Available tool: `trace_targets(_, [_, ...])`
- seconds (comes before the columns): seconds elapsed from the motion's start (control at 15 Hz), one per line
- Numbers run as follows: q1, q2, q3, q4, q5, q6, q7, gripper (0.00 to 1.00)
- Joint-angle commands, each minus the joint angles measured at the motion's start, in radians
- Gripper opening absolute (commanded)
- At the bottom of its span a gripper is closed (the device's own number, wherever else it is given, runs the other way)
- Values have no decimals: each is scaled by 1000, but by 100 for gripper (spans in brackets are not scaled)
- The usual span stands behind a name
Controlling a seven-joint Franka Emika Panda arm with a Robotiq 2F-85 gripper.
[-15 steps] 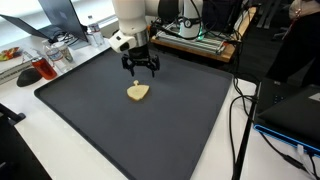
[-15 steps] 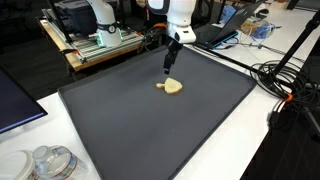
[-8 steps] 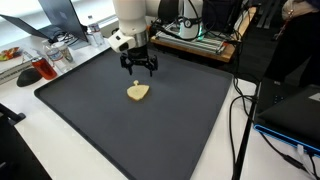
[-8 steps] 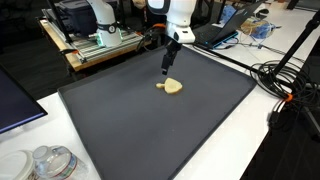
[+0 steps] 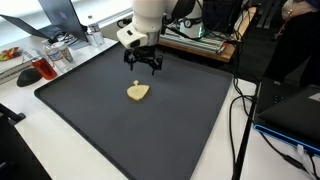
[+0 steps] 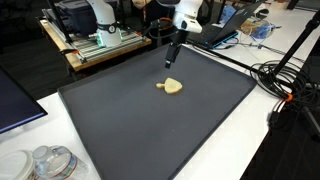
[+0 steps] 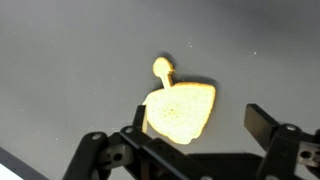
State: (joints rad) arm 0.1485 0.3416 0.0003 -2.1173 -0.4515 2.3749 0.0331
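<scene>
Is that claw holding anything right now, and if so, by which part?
Nothing is held. The gripper is open and hangs above the yellow piece, which lies apart from it on the dark mat.

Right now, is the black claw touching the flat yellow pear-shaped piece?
Apart. In an exterior view the black gripper hangs above the flat yellow pear-shaped piece, dark mat showing between.

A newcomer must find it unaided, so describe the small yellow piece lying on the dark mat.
Start from the large dark grey mat that covers most of the white table. Toward its middle, close by the open gripper that hangs above the mat, lies a flat pale yellow piece. It is the only thing on the mat, broad with a small round stem.
</scene>
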Motion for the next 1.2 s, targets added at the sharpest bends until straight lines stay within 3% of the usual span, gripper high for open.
trace_targets(0.0, [47,-28,-3,0,-53,-40,97,100])
trace_targets(0.47, [109,43,10,143,-60,-176,211,100])
trace_targets(1.13, [163,330,-9,570,5,-465,414,100])
